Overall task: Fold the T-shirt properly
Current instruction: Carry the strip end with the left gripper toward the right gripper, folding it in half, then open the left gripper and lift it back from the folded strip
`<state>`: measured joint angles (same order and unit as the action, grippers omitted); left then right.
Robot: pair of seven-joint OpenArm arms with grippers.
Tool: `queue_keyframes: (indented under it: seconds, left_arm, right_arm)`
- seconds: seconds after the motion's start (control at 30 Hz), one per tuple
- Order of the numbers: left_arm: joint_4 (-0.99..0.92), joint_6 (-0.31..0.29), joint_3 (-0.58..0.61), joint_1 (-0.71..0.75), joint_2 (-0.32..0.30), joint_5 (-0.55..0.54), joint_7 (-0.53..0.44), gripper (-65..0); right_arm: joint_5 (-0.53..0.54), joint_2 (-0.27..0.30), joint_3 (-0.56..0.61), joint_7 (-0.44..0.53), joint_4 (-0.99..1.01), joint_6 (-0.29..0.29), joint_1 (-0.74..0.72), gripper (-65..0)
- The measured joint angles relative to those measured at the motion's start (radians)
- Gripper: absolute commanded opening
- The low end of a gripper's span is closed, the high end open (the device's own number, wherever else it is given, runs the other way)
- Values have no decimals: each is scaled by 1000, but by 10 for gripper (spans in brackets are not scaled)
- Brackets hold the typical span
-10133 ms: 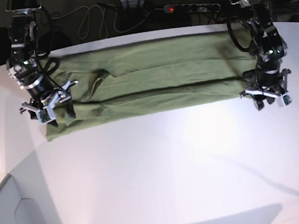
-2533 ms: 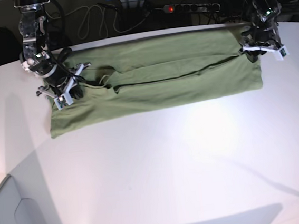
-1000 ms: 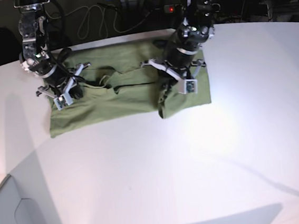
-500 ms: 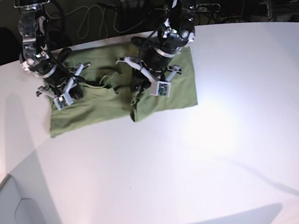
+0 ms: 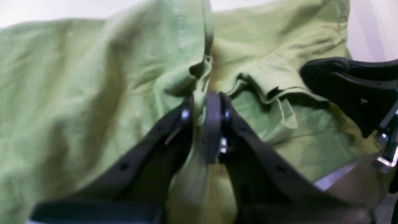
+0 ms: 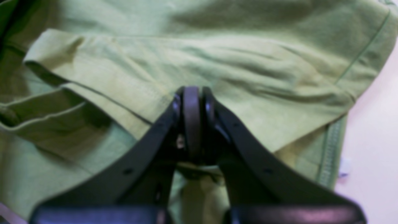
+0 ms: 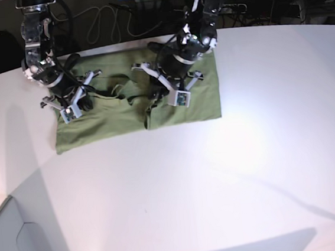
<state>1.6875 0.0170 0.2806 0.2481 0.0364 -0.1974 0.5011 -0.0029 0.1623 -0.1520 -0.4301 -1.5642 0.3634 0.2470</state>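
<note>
1. We see a white counter (image 7: 231,173) filling most of the base view.
2. The T-shirt (image 7: 204,101) lies near the counter's far edge, toward its far left corner, one end doubled over onto the middle.
3. Our left gripper (image 5: 200,102) sits over that doubled part, jaws clamped on a pinch of T-shirt cloth.
4. Our right gripper (image 6: 191,102) rests on the shirt's left end, jaws pressed together on its fabric.

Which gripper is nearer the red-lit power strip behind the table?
Left. The left gripper sits mid-shirt, just in front of the power strip; the right gripper holds the T-shirt at its far end.
</note>
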Motion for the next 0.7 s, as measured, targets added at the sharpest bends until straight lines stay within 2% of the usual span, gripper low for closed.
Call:
queue_keyframes:
  seconds: [0.07,0.2,0.27,0.3,0.33,0.53,0.63,0.7]
  left_arm:
    - [0,0,0,-6,1,0,0,-649]
    - [0,1,0,1,2,-1,-1,-426]
    - [1,0,0,5,2,-4,2,-316]
    - [3,0,0,7,2,-6,0,-281]
    - [14,0,0,11,2,-6,0,-266]
    - [139,-1,1,46,-1,-9,-2,-267]
    - [173,-2,-3,77,-7,-8,-4,-267]
    - [176,-8,4,90,-43,-12,-2,-267]
  right_arm:
    - [0,0,0,0,0,0,0,-649]
    - [-5,3,1,-21,-21,1,3,-636]
    - [-16,10,2,-28,-37,2,7,-587]
    - [-23,12,2,-32,-46,2,9,-558]
    - [-20,15,2,-35,-55,2,10,-520]
    - [-23,14,0,-37,-113,2,14,-323]
    - [-23,14,-5,-31,-187,2,35,-275]
    - [-21,13,-5,-27,-245,1,57,-268]
